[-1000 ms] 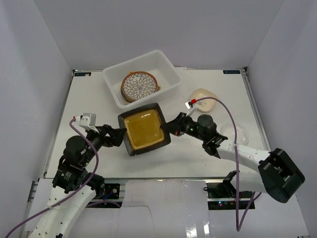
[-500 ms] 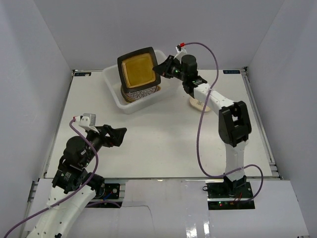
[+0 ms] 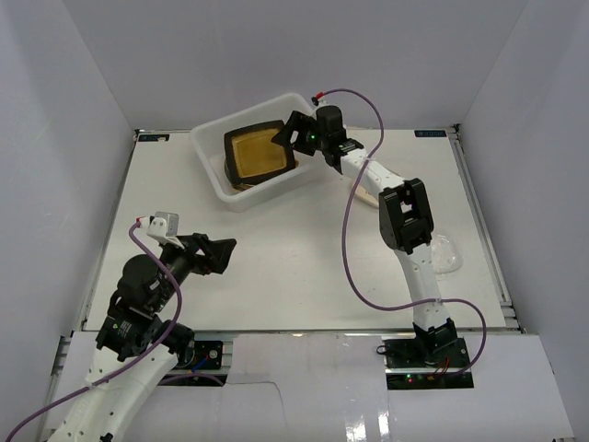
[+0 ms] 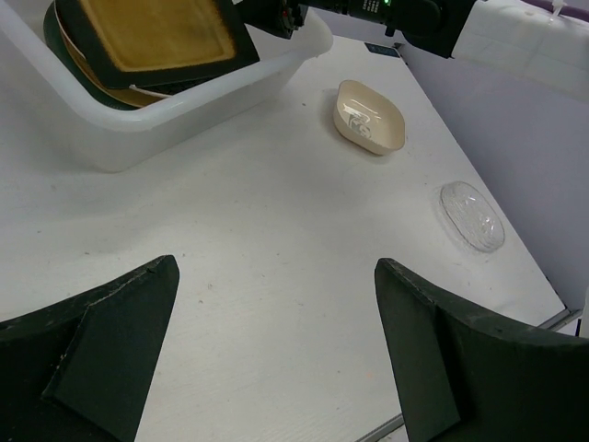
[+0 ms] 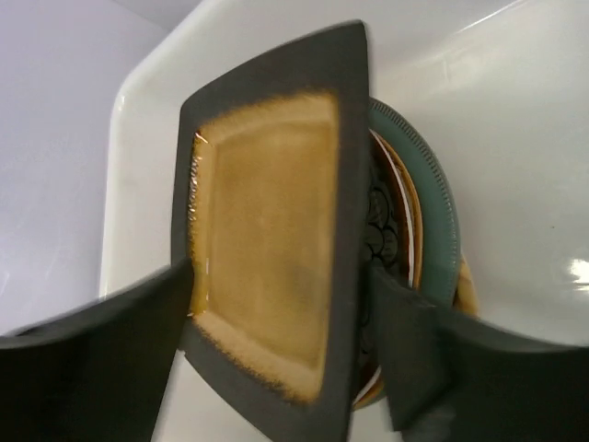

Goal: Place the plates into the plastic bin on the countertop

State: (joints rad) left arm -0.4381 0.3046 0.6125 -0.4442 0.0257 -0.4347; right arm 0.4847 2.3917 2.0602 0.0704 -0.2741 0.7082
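The black square plate with a yellow centre (image 3: 259, 155) (image 5: 267, 267) (image 4: 156, 32) lies tilted on a stack of round plates inside the plastic bin (image 3: 213, 180) (image 5: 515, 110). A brown patterned plate (image 5: 382, 221) and a blue-grey plate (image 5: 433, 203) show under it. My right gripper (image 3: 287, 136) (image 5: 276, 304) hovers over the bin's right side, jaws spread open on either side of the black plate. My left gripper (image 3: 221, 250) (image 4: 276, 276) stands wide open and empty above the countertop (image 3: 304, 249) at the front left.
A small cream square plate (image 4: 368, 115) sits right of the bin, mostly hidden by the right arm in the top view. A small clear plate (image 3: 446, 250) (image 4: 471, 215) lies near the right edge. The right arm stretches across the right half of the table.
The right arm carried the black square plate from the table's middle up over the bin, lowered it onto the stack and opened its jaws. The left arm has not moved.
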